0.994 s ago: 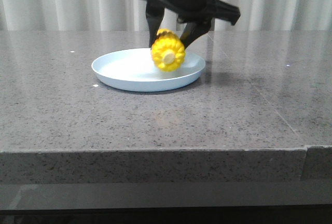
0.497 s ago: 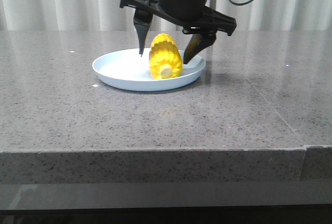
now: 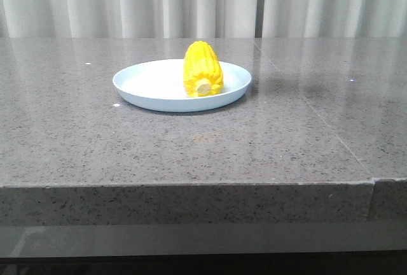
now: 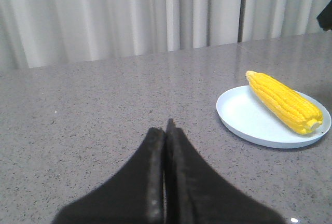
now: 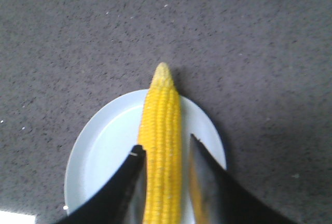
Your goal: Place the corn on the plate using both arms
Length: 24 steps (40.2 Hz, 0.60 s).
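The yellow corn point(image 3: 203, 68) lies on the pale blue plate point(image 3: 152, 81) at the middle of the grey table, stub end toward the camera. No arm shows in the front view. In the right wrist view my right gripper point(image 5: 165, 143) is open and looks down from above; its black fingers frame the corn point(image 5: 162, 110) on the plate point(image 5: 104, 146) without touching it. In the left wrist view my left gripper point(image 4: 166, 128) is shut and empty over bare table, with the corn point(image 4: 282, 101) and plate point(image 4: 244, 117) off to one side.
A white curtain point(image 3: 127, 1) hangs behind the table. The tabletop's front edge point(image 3: 191, 184) runs across the front view, and a seam point(image 3: 318, 112) crosses the top on the right.
My right gripper opened, let go of the corn and rose out of the front view. The corn now rests on the plate by itself.
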{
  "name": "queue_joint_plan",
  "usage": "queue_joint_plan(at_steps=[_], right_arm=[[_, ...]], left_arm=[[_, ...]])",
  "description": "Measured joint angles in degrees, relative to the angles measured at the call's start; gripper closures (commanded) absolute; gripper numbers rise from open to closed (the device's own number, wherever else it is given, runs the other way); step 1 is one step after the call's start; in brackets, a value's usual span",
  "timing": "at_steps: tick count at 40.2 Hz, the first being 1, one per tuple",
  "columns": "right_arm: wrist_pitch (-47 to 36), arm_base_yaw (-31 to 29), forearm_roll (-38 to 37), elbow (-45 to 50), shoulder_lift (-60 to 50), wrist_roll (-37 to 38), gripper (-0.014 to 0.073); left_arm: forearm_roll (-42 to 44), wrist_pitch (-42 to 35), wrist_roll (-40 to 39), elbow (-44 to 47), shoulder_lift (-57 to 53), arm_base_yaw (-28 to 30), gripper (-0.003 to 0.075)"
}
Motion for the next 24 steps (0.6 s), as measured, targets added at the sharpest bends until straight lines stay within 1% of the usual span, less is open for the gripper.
queue_joint_plan(at_steps=[4, 6, 9, 13, 15, 19, 24], right_arm=[[2.7, -1.5, -2.3, 0.0, -1.2, -0.1, 0.0668], [4.4, -2.4, -3.4, 0.0, -2.0, -0.4, 0.0651], [7.1, -3.9, -4.5, 0.0, -2.9, -1.9, 0.0656], [10.4, -6.6, -4.5, 0.0, -4.5, -6.8, 0.0656], [12.2, -8.4, -3.6, 0.0, -5.3, -10.6, 0.0656], [13.9, -13.0, 0.6, 1.7, -7.4, -16.4, 0.0656], [13.6, -19.1, 5.4, 7.8, -11.9, -21.7, 0.0656]], left_arm=[[0.0, 0.0, 0.0, 0.0, 0.0, 0.0, 0.0741], [0.0, 0.0, 0.0, 0.0, 0.0, 0.0, 0.0741], [0.0, 0.0, 0.0, 0.0, 0.0, 0.0, 0.0741], [0.0, 0.0, 0.0, 0.0, 0.0, 0.0, 0.0741], [0.0, 0.0, 0.0, 0.0, 0.0, 0.0, 0.0741], [0.0, 0.0, 0.0, 0.0, 0.0, 0.0, 0.0741], [0.0, 0.0, 0.0, 0.0, 0.0, 0.0, 0.0741]])
